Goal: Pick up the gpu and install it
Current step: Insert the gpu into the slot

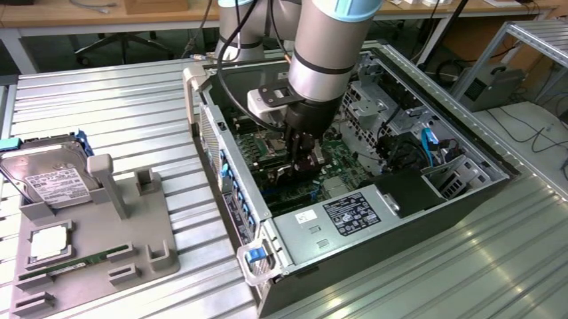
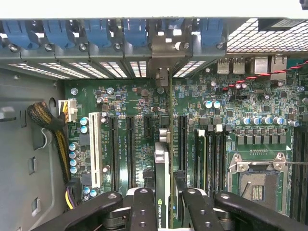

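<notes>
The gripper (image 1: 300, 151) reaches down inside the open computer case (image 1: 461, 174), its fingers (image 2: 143, 208) clamped on the gpu (image 2: 162, 161). The card stands on edge between them, over the motherboard (image 2: 120, 98) slots, its bracket end toward the case's rear wall.

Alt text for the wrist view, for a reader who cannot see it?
The end effector holds the gpu edge-on, in line with the expansion slots of a green motherboard. An empty processor socket lies nearby, and a row of blue clips runs beyond the board's edge.
</notes>
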